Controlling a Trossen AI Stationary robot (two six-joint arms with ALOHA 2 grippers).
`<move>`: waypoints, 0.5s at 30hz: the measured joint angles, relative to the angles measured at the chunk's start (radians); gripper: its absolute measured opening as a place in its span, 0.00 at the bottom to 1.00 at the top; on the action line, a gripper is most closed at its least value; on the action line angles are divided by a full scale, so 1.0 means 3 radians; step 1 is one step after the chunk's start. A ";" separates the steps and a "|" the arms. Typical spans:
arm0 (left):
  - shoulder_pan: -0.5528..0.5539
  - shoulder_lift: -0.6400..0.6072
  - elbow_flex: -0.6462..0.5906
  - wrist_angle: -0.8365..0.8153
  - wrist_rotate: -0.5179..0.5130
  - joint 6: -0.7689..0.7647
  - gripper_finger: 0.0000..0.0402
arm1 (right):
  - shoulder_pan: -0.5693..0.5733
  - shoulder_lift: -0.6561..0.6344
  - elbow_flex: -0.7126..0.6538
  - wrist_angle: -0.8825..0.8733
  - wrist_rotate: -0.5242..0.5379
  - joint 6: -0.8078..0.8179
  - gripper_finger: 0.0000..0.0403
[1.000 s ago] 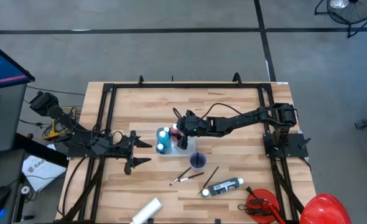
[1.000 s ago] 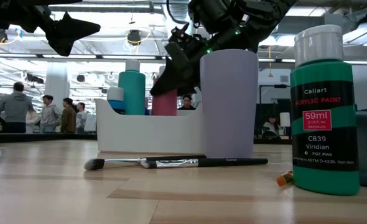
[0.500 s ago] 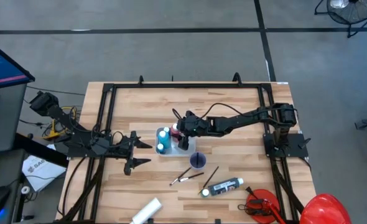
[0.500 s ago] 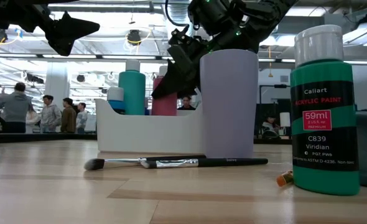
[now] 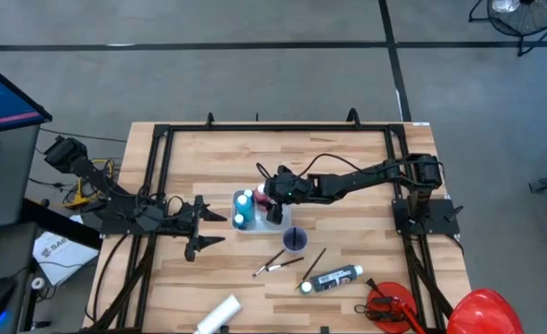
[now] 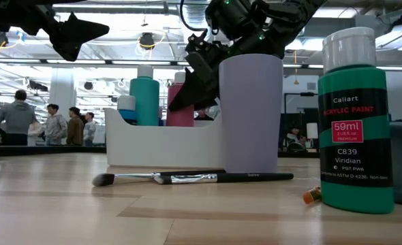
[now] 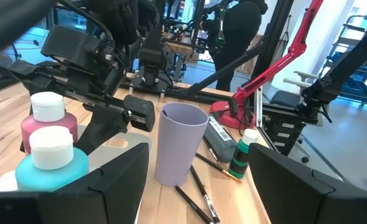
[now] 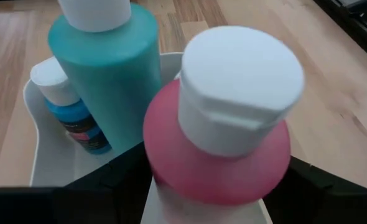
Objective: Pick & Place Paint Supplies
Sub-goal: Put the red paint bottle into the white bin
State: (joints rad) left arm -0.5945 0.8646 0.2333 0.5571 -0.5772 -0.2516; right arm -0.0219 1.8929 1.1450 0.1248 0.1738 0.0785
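A pink bottle with a white cap (image 8: 214,155) stands upright in the white tray (image 6: 160,146) at the table's middle, next to a tall teal bottle (image 8: 109,68) and a small blue bottle (image 8: 71,118). My right gripper (image 8: 214,186) reaches in from the table's right and is shut on the pink bottle (image 6: 180,109). The tray wall hides the bottles' bases. My left gripper (image 5: 202,229) waits open left of the tray, holding nothing. Three thin brushes (image 5: 278,264) and a black tube (image 5: 331,278) lie on the table nearer the front edge. My right gripper pinches the pink bottle's round body (image 8: 171,180) between its two fingers, just below the shoulder under the white cap. The fingers (image 6: 194,82) slant down at it from the table's right side. The bottle stays upright, its lower part inside the tray.
A lilac cup (image 6: 250,112) stands right in front of the tray. A green paint bottle (image 6: 356,119) is close to the low camera. A white tube (image 5: 218,315) lies at the front edge. A red tool (image 5: 389,306) and a red dome (image 5: 482,311) sit at the front right.
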 joint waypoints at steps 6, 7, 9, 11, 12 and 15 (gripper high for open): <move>0.0000 0.0001 0.0000 0.0000 0.0020 0.0000 0.67 | -0.0001 -0.0067 0.0001 -0.0098 0.0001 0.0002 0.62; 0.0000 0.0001 0.0000 0.0000 0.0020 0.0000 0.67 | -0.0002 -0.0098 0.0001 -0.0161 0.0000 0.0003 0.62; 0.0000 0.0001 0.0000 0.0000 0.0021 0.0000 0.67 | -0.0001 -0.0169 0.0000 -0.0289 0.0000 0.0003 0.62; 0.0000 0.0003 0.0000 -0.0003 0.0021 0.0000 0.67 | 0.0003 -0.0240 0.0001 -0.0406 -0.0003 0.0025 0.62; 0.0000 0.0003 0.0000 -0.0003 0.0021 0.0000 0.67 | 0.0008 -0.0281 0.0001 -0.0507 -0.0003 0.0059 0.62; 0.0000 0.0003 0.0000 -0.0006 0.0021 0.0000 0.67 | 0.0028 -0.0347 0.0001 -0.0645 -0.0001 0.0123 0.62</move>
State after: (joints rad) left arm -0.5945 0.8654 0.2333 0.5553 -0.5709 -0.2516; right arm -0.0135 1.7890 1.1452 -0.0689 0.1735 0.1155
